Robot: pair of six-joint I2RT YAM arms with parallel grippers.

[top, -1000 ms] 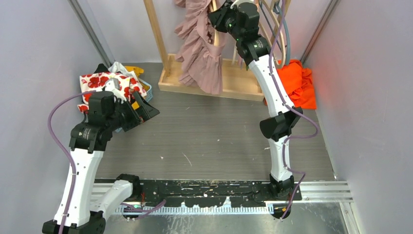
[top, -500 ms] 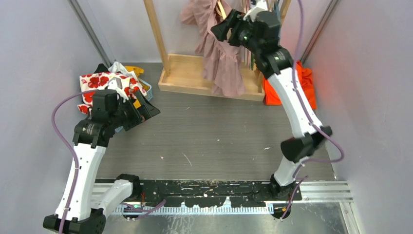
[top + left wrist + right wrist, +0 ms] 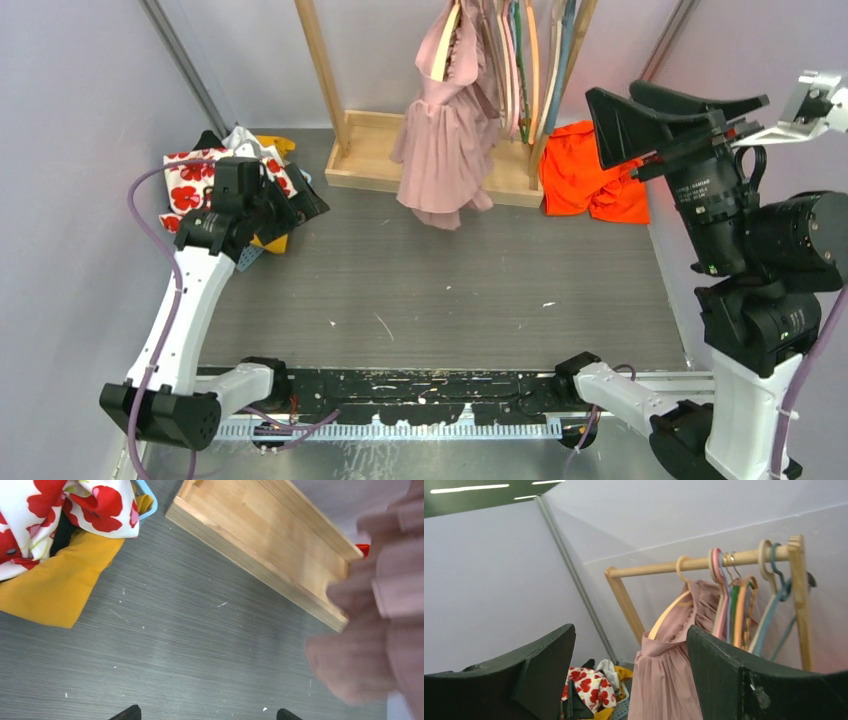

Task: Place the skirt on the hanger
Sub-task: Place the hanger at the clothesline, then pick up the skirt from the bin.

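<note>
Right gripper (image 3: 614, 104), spread and empty, is recorded well apart from pink skirt (image 3: 445, 150), hung on hanger (image 3: 667, 616) at far edge of surface (image 3: 450, 290); judged light, limp, best pinched at waistband.

Grey woodgrain floor (image 3: 430, 290), wooden rack base (image 3: 365, 152) at back, orange cloth (image 3: 585, 185) at right, floral clothes pile (image 3: 185, 172) at left

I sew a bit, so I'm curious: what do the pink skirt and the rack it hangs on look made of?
The pink skirt looks like thin, matte, gauzy fabric, perhaps chiffon: it falls in soft ruffled tiers. The rack seems pale unpainted wood: grain shows on its base.
</note>
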